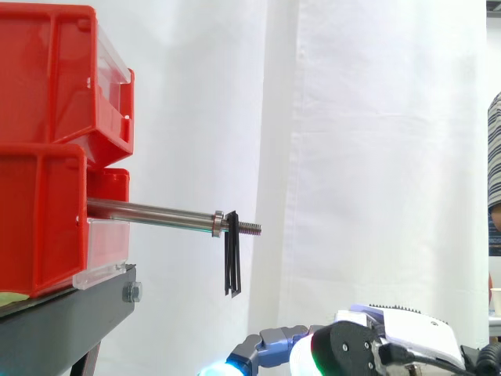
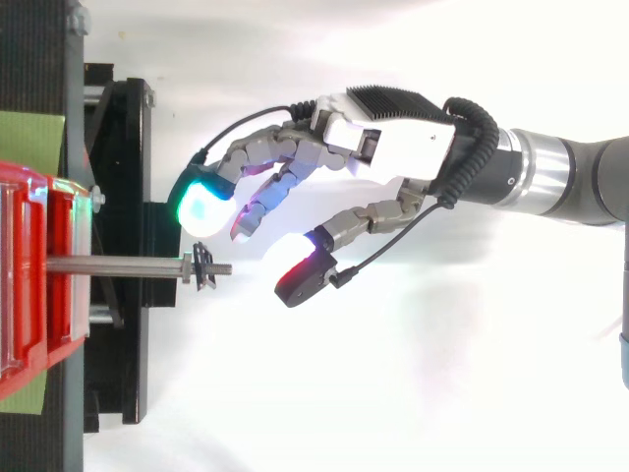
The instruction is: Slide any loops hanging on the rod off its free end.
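The black loops (image 1: pixel 232 262) hang on the threaded tip of the rod (image 1: pixel 156 213), just outboard of the small collar (image 1: pixel 218 223) and close to the rod's free end. They are thin bands bunched together, and I cannot tell how many there are. The rod sticks out level from the red bins (image 1: pixel 47 78), well past the right edge of the black stand (image 1: pixel 70 313).

The hand (image 2: pixel 393 138) has hold of nothing. Its fingers are spread and loosely bent, and the thumb (image 2: pixel 305 275) is held well apart from them. From above, 1 green-glowing fingertip (image 2: pixel 201 205) lies just beside the loops, and the thumb sits past the rod's free end, so the rod's line runs between them. From the side, the hand (image 1: pixel 352 345) is below the loops' lower end, so nothing touches.

I judge this to be the approach step: the hand is lined up in plan but too low, and no sliding has begun.

The next move probably calls for the hand to rise until a finger sits against the hanging bands on their collar side, or until finger and thumb pinch them. The hand would then draw straight along the rod, away from the bins. The threads may catch the thin bands, so the pull should stay level and in line with the rod.
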{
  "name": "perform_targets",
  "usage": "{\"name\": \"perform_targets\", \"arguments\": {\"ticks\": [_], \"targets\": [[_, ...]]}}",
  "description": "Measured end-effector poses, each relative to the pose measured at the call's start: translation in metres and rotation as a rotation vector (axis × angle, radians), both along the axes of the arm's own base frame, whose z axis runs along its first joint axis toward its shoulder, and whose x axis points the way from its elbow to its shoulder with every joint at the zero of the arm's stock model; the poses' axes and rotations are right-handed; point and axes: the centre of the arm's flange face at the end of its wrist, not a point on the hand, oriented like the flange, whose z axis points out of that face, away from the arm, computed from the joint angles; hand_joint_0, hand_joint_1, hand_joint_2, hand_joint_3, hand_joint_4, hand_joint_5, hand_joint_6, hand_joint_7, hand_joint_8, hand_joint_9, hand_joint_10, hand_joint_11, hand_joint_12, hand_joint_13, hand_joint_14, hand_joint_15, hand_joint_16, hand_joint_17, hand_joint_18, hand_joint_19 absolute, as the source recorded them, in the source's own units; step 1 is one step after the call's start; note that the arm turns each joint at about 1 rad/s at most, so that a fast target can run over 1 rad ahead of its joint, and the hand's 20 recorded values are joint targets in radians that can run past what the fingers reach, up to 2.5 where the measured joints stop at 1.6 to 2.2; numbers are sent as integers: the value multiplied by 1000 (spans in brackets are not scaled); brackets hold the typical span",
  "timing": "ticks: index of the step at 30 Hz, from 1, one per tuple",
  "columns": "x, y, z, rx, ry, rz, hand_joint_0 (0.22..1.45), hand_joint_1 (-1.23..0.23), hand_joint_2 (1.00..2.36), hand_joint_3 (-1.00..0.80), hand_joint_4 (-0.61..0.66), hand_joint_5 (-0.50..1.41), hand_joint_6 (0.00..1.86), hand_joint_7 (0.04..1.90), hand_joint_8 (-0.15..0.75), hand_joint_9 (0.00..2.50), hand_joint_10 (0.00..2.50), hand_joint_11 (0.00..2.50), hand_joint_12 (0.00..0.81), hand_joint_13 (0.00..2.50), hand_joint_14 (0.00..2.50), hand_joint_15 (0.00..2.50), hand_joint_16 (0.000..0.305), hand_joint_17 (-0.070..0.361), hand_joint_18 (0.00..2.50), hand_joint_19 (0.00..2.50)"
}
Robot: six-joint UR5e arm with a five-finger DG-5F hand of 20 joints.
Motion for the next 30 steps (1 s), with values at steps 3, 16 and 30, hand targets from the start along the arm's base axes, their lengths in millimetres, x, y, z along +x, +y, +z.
{"name": "perform_targets", "arguments": {"ticks": [3,16,30], "targets": [[0,1,0,23,2,8,599,-596,1001,-489,238,-124,503,810,240,1075,9,256,295,627,3,84,41,93,522,296],[0,4,1,40,1,30,569,-517,1000,-500,243,-120,503,820,248,1084,11,257,300,637,3,96,42,95,537,308],[3,8,19,57,-24,43,590,-603,1000,-490,247,-89,503,1049,244,1094,9,273,298,646,4,100,42,93,555,317]]}}
